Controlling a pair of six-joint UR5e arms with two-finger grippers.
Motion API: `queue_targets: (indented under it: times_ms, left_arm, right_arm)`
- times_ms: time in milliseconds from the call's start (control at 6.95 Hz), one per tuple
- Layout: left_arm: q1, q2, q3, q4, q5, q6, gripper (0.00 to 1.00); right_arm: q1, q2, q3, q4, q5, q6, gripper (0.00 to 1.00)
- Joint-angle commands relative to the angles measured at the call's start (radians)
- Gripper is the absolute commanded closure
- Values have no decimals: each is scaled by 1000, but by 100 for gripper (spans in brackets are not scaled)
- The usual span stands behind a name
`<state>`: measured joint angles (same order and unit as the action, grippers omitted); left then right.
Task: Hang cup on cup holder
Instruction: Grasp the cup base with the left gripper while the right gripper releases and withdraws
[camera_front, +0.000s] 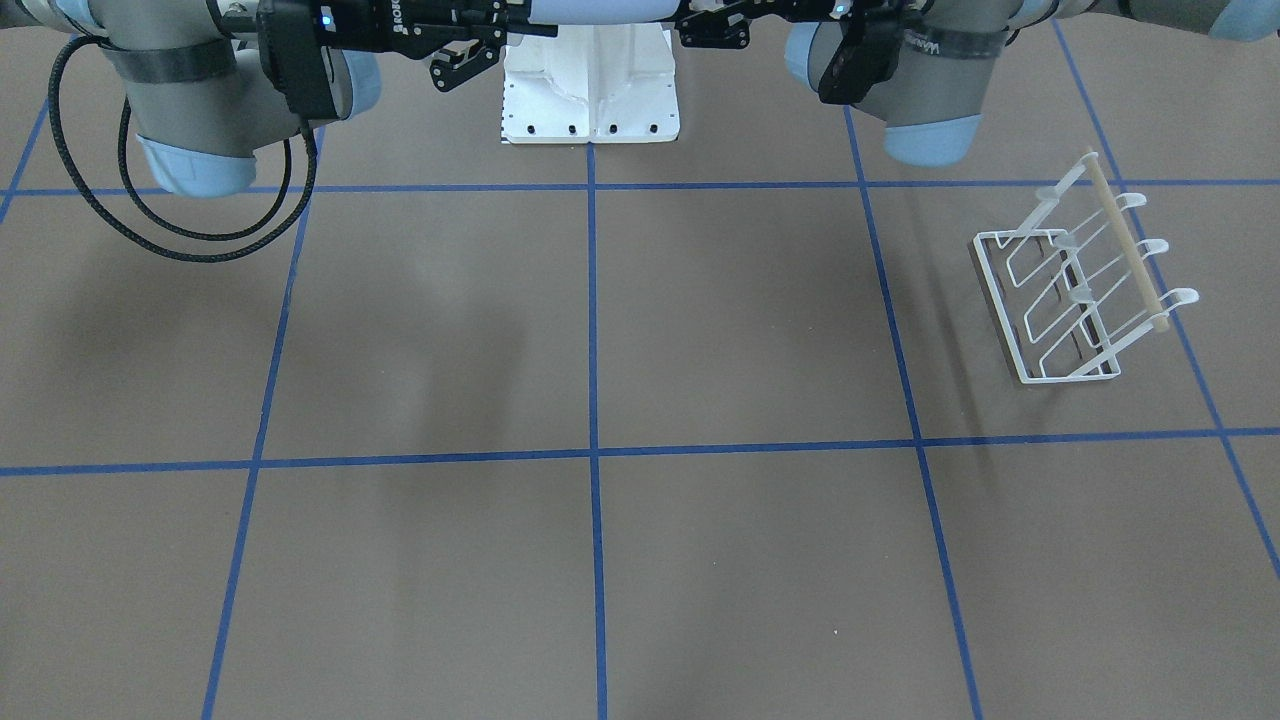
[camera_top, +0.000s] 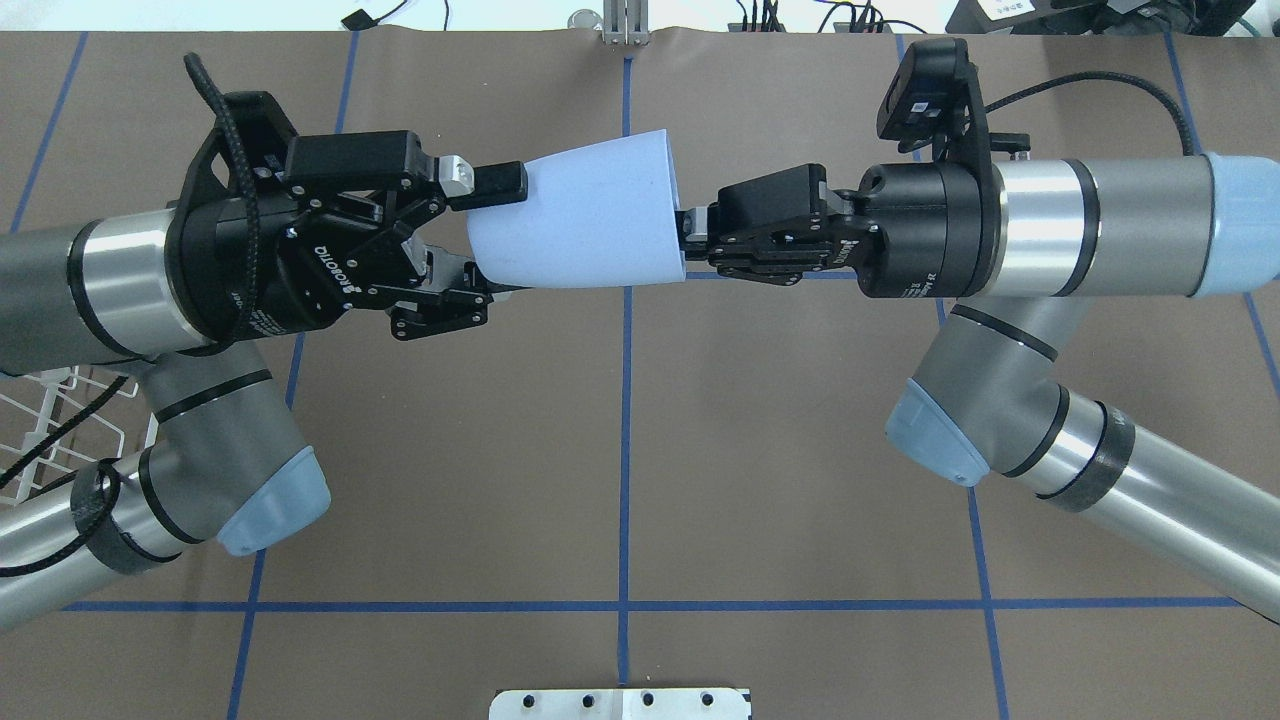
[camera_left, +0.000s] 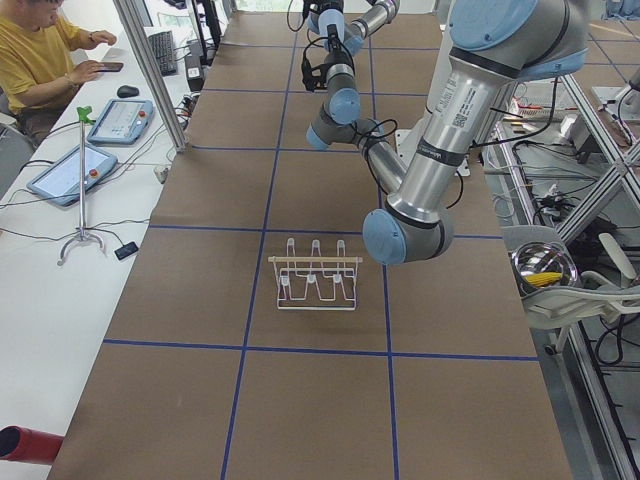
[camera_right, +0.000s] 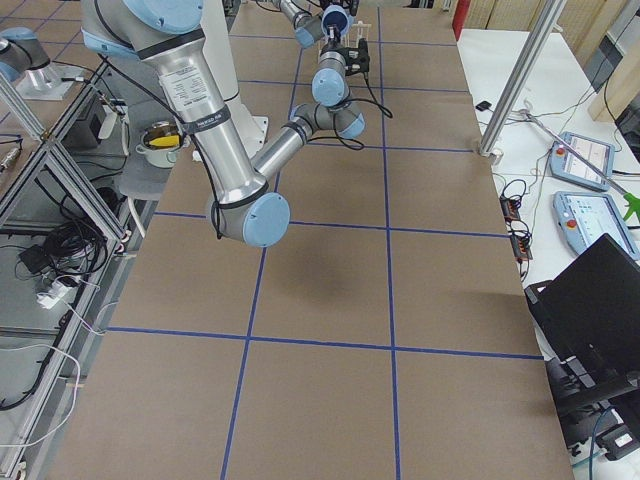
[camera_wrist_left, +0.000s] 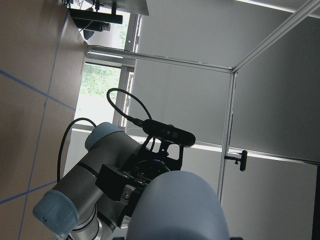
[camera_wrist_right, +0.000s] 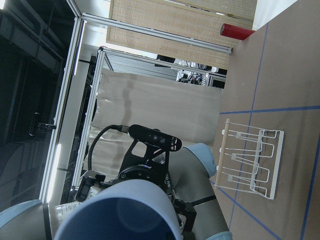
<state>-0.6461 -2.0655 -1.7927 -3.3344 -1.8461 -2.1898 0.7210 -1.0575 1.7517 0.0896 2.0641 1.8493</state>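
The pale blue-grey cup (camera_top: 585, 215) lies on its side in the air between my two grippers, above the table's middle. My left gripper (camera_top: 500, 240) is shut on its narrow base, one finger on each side. My right gripper (camera_top: 688, 238) is shut on the wall of its wide rim. The left wrist view shows the cup's outside (camera_wrist_left: 177, 205). The right wrist view shows its open mouth (camera_wrist_right: 120, 210). The cup holder (camera_front: 1080, 285), a white wire rack with a wooden rod, stands empty on the table on my left side. It also shows in the exterior left view (camera_left: 315, 285) and the right wrist view (camera_wrist_right: 250, 160).
The brown table has a grid of blue tape lines (camera_front: 592, 450). My white base plate (camera_front: 590, 90) is at the robot's edge. A seated operator (camera_left: 40, 60) and tablets are at a side desk. A metal bowl (camera_left: 545, 268) sits off the table.
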Motion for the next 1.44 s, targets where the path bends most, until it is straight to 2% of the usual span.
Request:
queue_targets:
  times_ms: [0,288,431,863,1007,1150,1294]
  left_arm:
    - [0,1,3,-2,17,-4,100]
    - [-1,4,4,-2,24,-4,100]
    - [-1,4,4,-2,24,-4,100]
    - [-3,18,6,12,22,5,100]
    - [-6,21,3,60,22,15,100]
    - [-13,18,-2,122,22,19,100]
    - [-29,10,-11,204,15,85,100]
  right_arm:
    - [5,-7,0,-7,-1,10,0]
    - [35,-13,11,-13,23,66,0]
    - [90,-48,8,-25,100,86,0]
    - [379,-73,-9,-326,460,65,0]
    - [482,-114,-33,-444,579,-76,0]
    - [564,-181,-52,-529,634,-264,0]
    - [605,-243,-67,-574,636,-403,0]
